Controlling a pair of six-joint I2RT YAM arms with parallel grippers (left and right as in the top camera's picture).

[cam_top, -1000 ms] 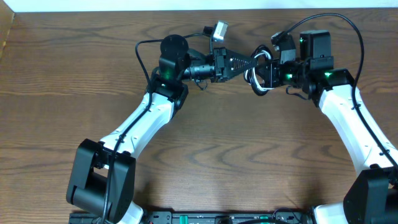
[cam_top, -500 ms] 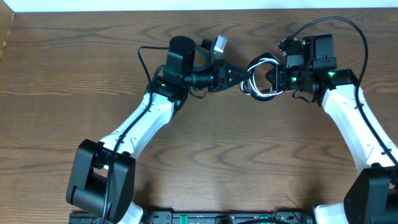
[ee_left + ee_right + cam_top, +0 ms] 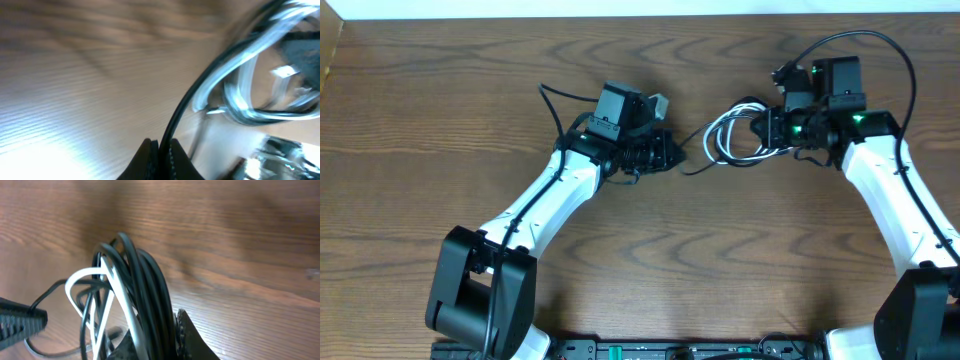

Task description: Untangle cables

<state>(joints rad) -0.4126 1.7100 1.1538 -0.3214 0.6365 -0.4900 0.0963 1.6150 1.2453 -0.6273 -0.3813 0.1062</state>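
Note:
The cables point(image 3: 728, 140) are a looped bundle of thin black and white cords, held just above the table between my two arms. My right gripper point(image 3: 761, 130) is shut on the bundle's right side; in the right wrist view the black loops point(image 3: 142, 285) pass between its jaws point(image 3: 160, 340). My left gripper point(image 3: 672, 156) sits left of the bundle and is shut on one black cord point(image 3: 200, 95) that runs from its jaws point(image 3: 162, 155) to the white loops point(image 3: 240, 95). The plug ends are hard to make out.
The wooden table point(image 3: 650, 260) spreads in front of both arms. Thick black robot cords point(image 3: 546, 95) point(image 3: 865, 38) arc over the left arm and the right arm. A white strip point(image 3: 520, 8) marks the table's far edge.
My left gripper has drawn back to the left and toward the table, away from the bundle, pulling one black cord out. The bundle has opened into wider loops. My right gripper has barely shifted.

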